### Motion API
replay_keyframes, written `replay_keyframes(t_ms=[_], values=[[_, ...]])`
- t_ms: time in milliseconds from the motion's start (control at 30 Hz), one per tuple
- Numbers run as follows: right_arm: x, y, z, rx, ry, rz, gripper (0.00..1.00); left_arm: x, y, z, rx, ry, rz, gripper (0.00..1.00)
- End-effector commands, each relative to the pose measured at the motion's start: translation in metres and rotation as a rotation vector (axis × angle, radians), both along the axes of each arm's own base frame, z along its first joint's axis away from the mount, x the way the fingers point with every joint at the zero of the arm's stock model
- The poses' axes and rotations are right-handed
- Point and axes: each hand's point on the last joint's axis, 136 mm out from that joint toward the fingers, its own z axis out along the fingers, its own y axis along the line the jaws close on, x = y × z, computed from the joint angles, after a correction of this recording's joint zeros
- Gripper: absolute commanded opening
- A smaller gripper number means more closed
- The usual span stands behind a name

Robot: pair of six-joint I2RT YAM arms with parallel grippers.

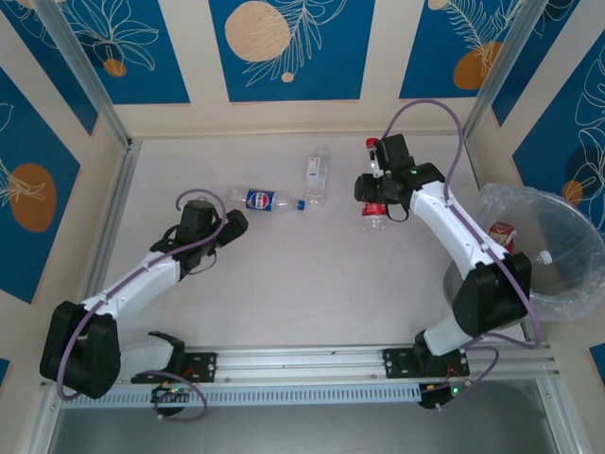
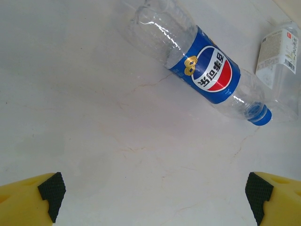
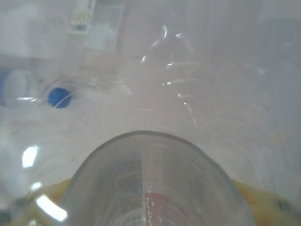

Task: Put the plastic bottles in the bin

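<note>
On the pale table [image 1: 284, 284], near its middle, lies a clear plastic bottle with a blue label and blue cap [image 1: 267, 200]. The left gripper [image 1: 232, 225] stands just beside the bottle's base end, on the side nearer to the arms. Its yellow fingers with black pads [image 2: 51, 190] are spread wide and hold nothing. In the left wrist view the bottle lies ahead of the gap between the fingers and apart from them. Its long axis runs slanted, with the base far and to the left and the cap nearer and to the right, so it does not lie square across the gap. I think the left arm must go forward and turn the wrist a little before it closes.

Just past the cap lies a second clear bottle with a white label [image 1: 315, 178], close to the first one. Whether the two touch I cannot tell.

The right gripper [image 1: 376, 201] is over a clear bottle with a red label [image 1: 376, 216]. In the right wrist view this bottle stands between the yellow fingers, and they seem to press on both its sides. How firm the grip is I cannot say.

The round bin lined with a crinkly translucent bag [image 1: 577, 284] stands well apart, to the right of the right arm, so that arm is the nearer one to it.
</note>
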Motion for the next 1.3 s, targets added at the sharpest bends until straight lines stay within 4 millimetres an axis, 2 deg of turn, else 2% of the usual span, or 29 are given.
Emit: replay_keyframes(t_ms=[0, 300, 500, 800, 900, 967, 1067, 1167, 1267], values=[[-0.004, 0.005, 0.036, 0.063, -0.115, 0.01, 0.47, 0.003, -0.002, 0.0, -0.02, -0.002, -0.009, 1.0], [-0.026, -0.001, 0.09, 0.14, -0.288, 0.04, 0.47, 0.009, -0.011, 0.0, -0.053, 0.002, -0.032, 1.0], [-0.043, -0.023, 0.129, 0.187, -0.43, -0.003, 0.47, 0.011, -0.018, -0.003, -0.076, 0.01, -0.045, 1.0], [-0.077, -0.093, 0.175, 0.167, -0.629, -0.197, 0.47, 0.015, -0.027, 0.003, -0.093, 0.0, -0.073, 1.0], [-0.091, -0.127, 0.189, 0.109, -0.688, -0.303, 0.47, 0.018, -0.034, 0.007, -0.108, -0.009, -0.093, 1.0], [-0.101, -0.155, 0.198, 0.055, -0.732, -0.411, 0.48, 0.021, -0.047, 0.018, -0.132, -0.048, -0.149, 1.0], [-0.119, -0.19, 0.208, -0.005, -0.776, -0.56, 0.49, 0.021, -0.08, 0.043, -0.131, -0.121, -0.32, 1.0], [-0.131, -0.214, 0.215, -0.059, -0.794, -0.655, 0.49, 0.015, -0.108, 0.064, -0.069, -0.173, -0.467, 1.0], [-0.138, -0.232, 0.217, -0.094, -0.793, -0.722, 0.49, 0.009, -0.128, 0.078, -0.024, -0.207, -0.573, 1.0]])
